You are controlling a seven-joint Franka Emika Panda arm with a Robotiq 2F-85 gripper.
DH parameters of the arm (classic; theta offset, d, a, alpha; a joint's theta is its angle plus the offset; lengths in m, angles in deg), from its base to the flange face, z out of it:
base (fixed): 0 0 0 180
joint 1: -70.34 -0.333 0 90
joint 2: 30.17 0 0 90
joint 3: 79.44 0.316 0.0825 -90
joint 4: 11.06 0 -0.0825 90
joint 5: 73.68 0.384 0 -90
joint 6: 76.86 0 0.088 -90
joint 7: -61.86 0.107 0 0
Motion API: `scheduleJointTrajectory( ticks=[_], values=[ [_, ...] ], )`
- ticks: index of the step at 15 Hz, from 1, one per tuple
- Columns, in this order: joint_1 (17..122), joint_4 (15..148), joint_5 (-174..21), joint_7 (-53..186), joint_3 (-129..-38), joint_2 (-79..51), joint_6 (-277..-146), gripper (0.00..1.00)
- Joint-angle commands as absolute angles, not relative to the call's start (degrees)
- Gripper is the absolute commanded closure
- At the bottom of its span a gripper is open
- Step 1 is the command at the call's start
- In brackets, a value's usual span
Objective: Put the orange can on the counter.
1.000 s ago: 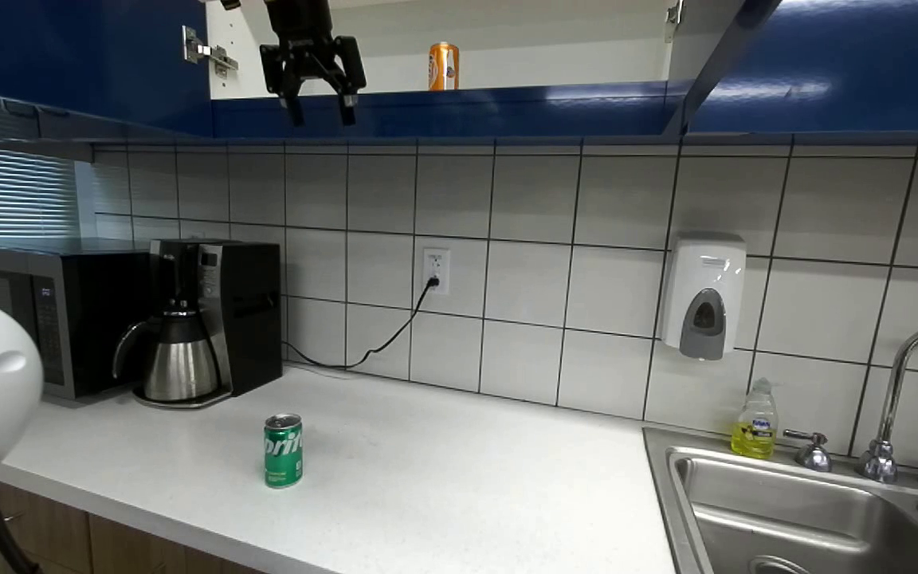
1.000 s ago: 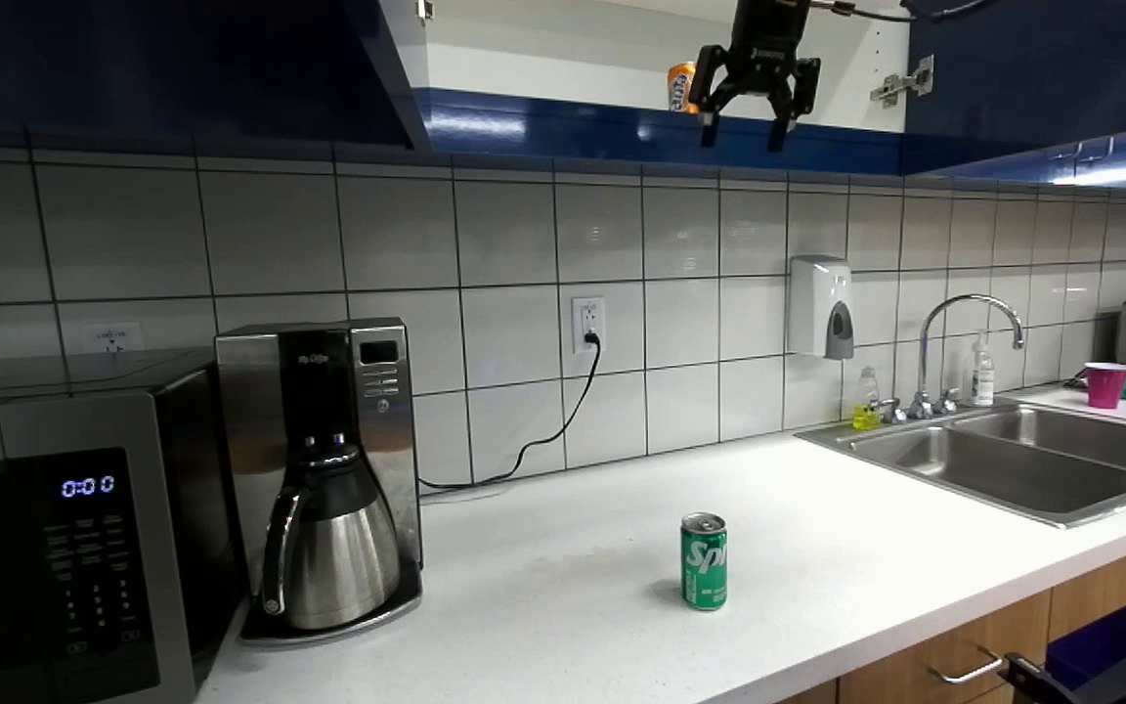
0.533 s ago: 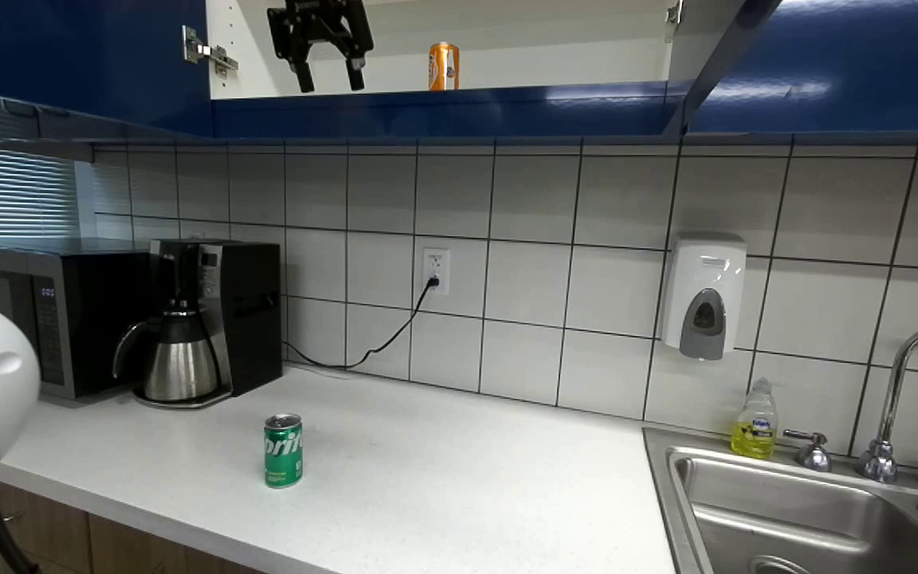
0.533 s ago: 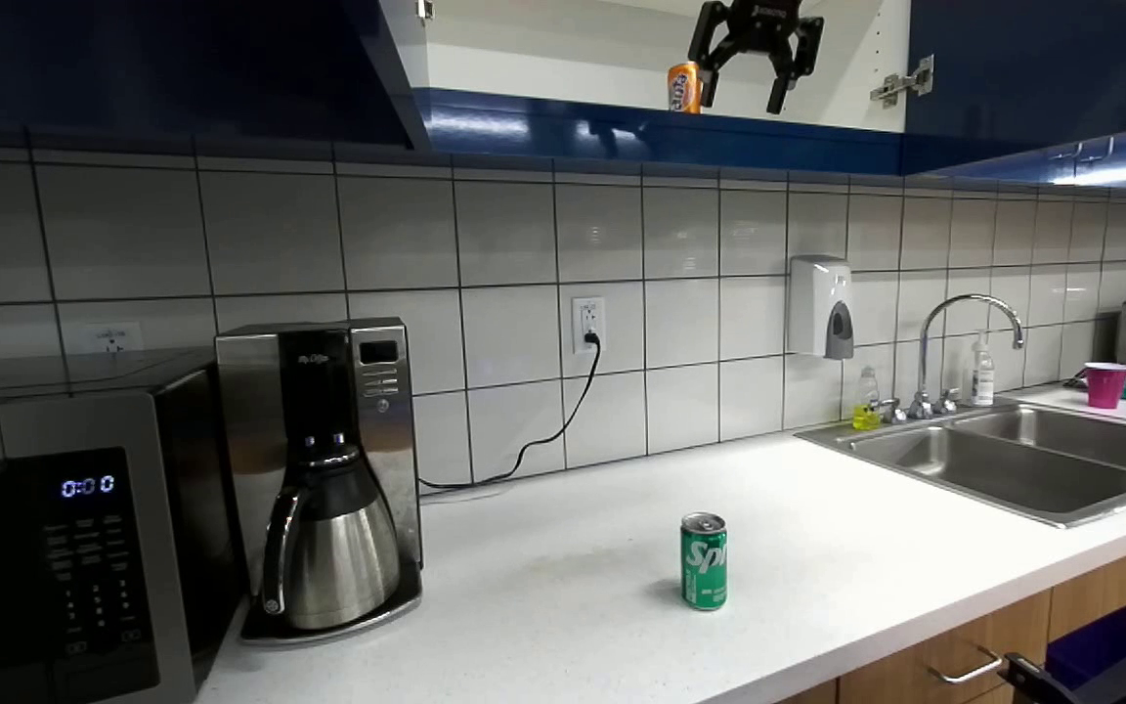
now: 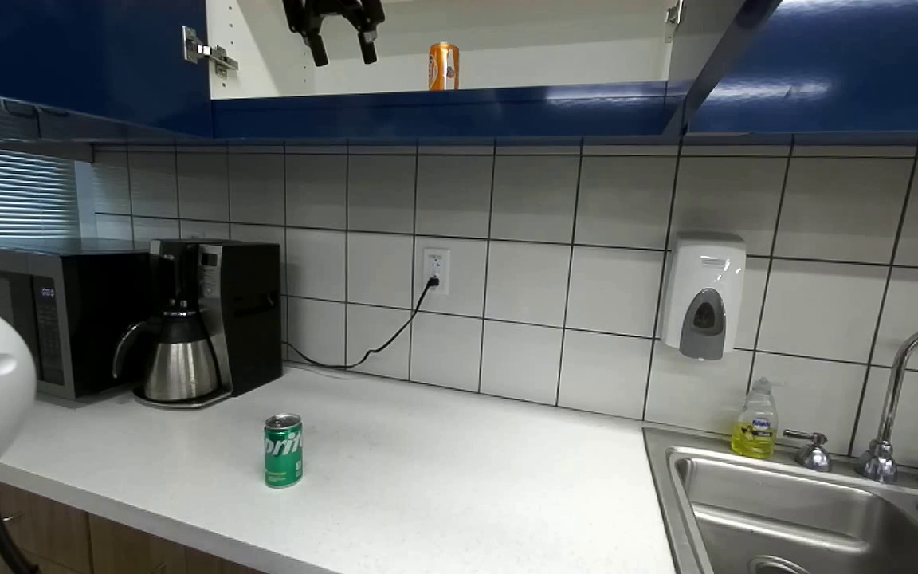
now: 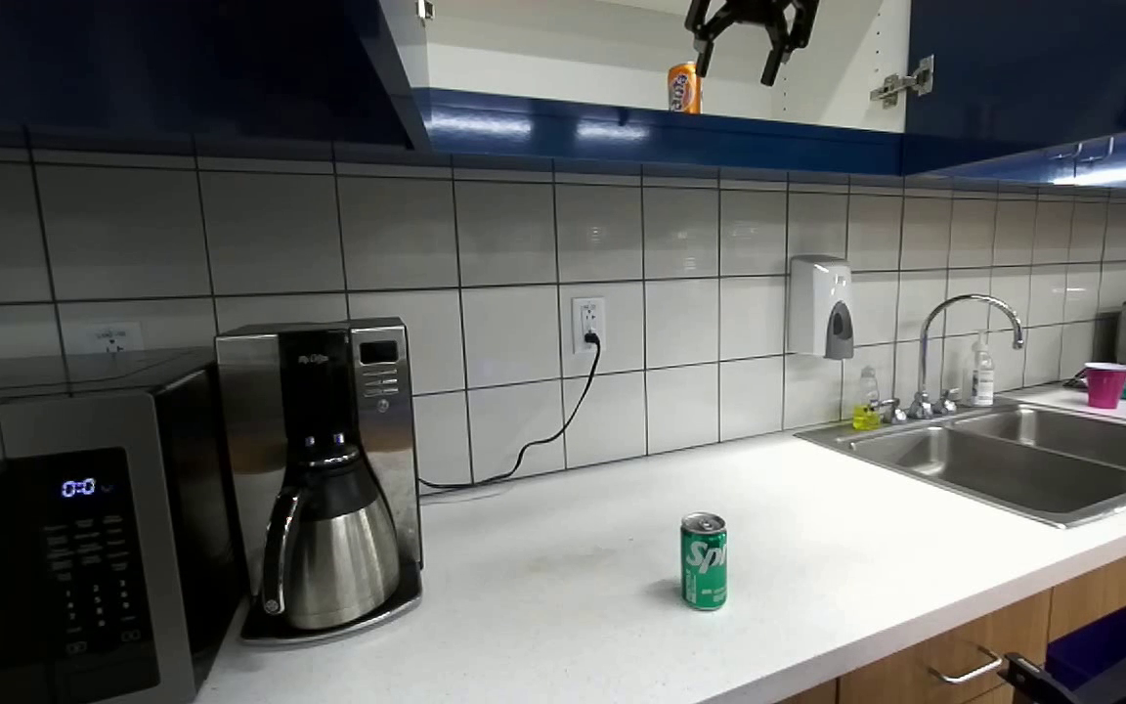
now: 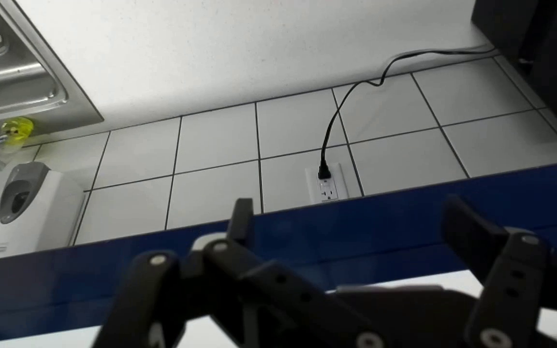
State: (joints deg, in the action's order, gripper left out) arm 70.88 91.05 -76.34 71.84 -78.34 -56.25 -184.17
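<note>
The orange can (image 5: 444, 67) stands upright on the open cabinet's shelf, near its front lip; it also shows in an exterior view (image 6: 683, 88). It is out of view in the wrist view. My gripper (image 5: 345, 60) points down, open and empty, near the cabinet opening and apart from the can. In an exterior view the gripper (image 6: 737, 74) is right of the can and its tips are about level with the can's upper part. In the wrist view the gripper's (image 7: 348, 208) fingers are wide apart over the blue lip. The white counter (image 5: 459, 494) lies below.
A green can (image 5: 283, 450) stands on the counter. The blue cabinet lip (image 5: 443, 113) runs below the shelf. A coffee maker (image 6: 328, 469) and microwave (image 6: 84, 528) stand at one end. A sink (image 5: 794, 510), soap bottle (image 5: 755, 422) and wall dispenser (image 5: 705, 295) are at the other.
My gripper has risen from in front of the blue lip to above it, and shifted slightly toward the orange can's side. It stays open. Both cans have not moved.
</note>
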Motion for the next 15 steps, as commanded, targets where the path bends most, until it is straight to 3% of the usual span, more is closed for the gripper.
scheduleJointTrajectory(
  ticks=[1, 15],
  values=[
    [72.35, 87.45, -77.65, 73.68, -77.32, -52.98, -187.18, 0.00],
    [73.73, 77.32, -82.56, 79.07, -77.93, -42.02, -193.45, 0.00]
  ],
)
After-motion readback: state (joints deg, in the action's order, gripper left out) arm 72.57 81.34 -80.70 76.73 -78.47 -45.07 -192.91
